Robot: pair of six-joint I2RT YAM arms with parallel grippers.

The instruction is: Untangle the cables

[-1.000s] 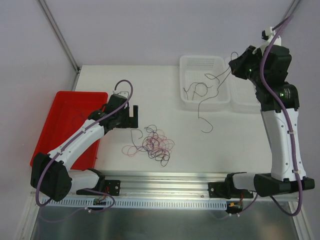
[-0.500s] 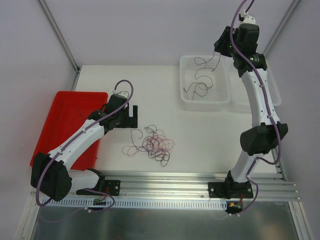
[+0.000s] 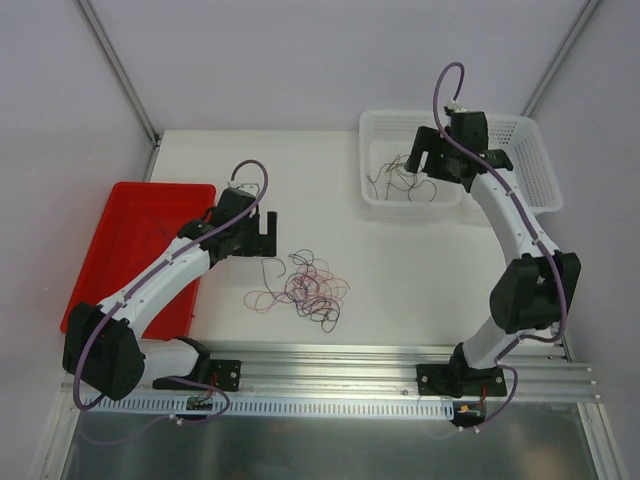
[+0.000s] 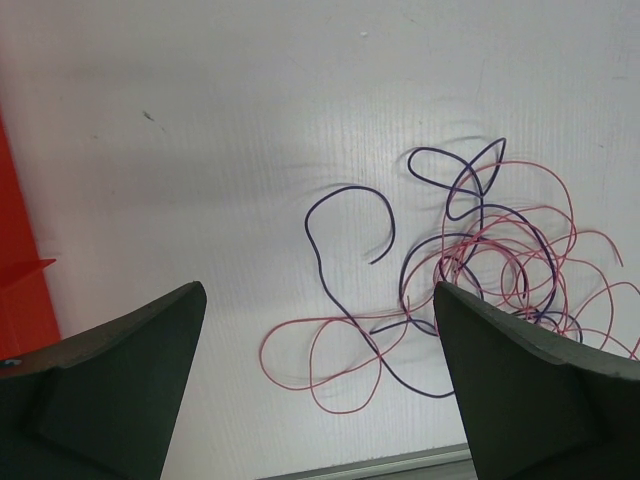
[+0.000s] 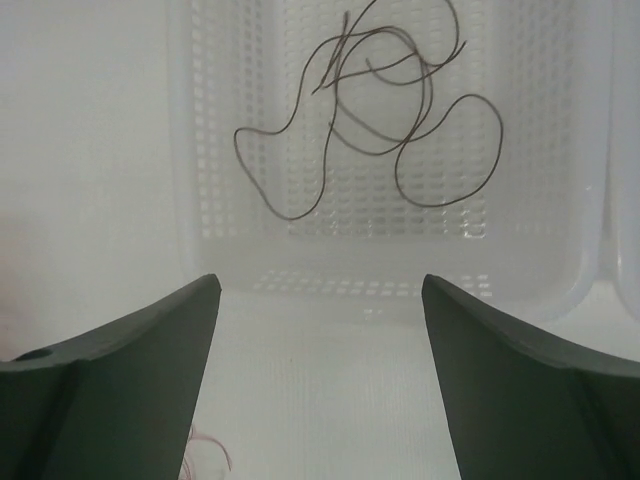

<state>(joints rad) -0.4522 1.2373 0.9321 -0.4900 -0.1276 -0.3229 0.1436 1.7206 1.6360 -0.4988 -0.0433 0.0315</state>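
The right pincer (image 5: 318, 285) stands spread over the white basket (image 3: 375, 120), where two brown cables lie separated; the left pincer (image 4: 318, 290), also spread, hovers above the tangle (image 4: 480, 250).

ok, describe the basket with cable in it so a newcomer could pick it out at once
On the white table, look to the far right corner, where a left basket and a right basket, both white mesh, stand side by side. It is the left of the two, below the open right gripper. What marks it out are the thin dark brown cables looped loosely on its floor.
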